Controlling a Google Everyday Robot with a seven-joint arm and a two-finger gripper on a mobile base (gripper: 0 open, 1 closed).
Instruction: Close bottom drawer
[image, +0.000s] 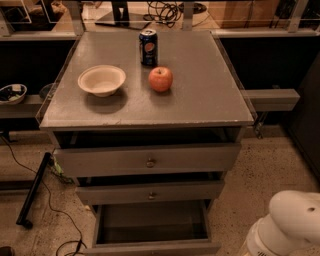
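The task is not yet done, as far as I can judge. The bottom drawer (150, 225) stands pulled far out at the foot of the cabinet (200, 100), so that its bare inside is seen from above, and its front panel lies at the lower edge of the view (the knob is cut off there). The two drawers above it stick out only a little. The gripper (257, 240) is in the bottom right corner, at the end of the white rounded arm (290, 220), just beside the right side of the open drawer and apart from it; whether it is wide or narrow I cannot tell. What is left, in my judgement, is the whole work: to bring the gripper before the front panel and to push the drawer in.
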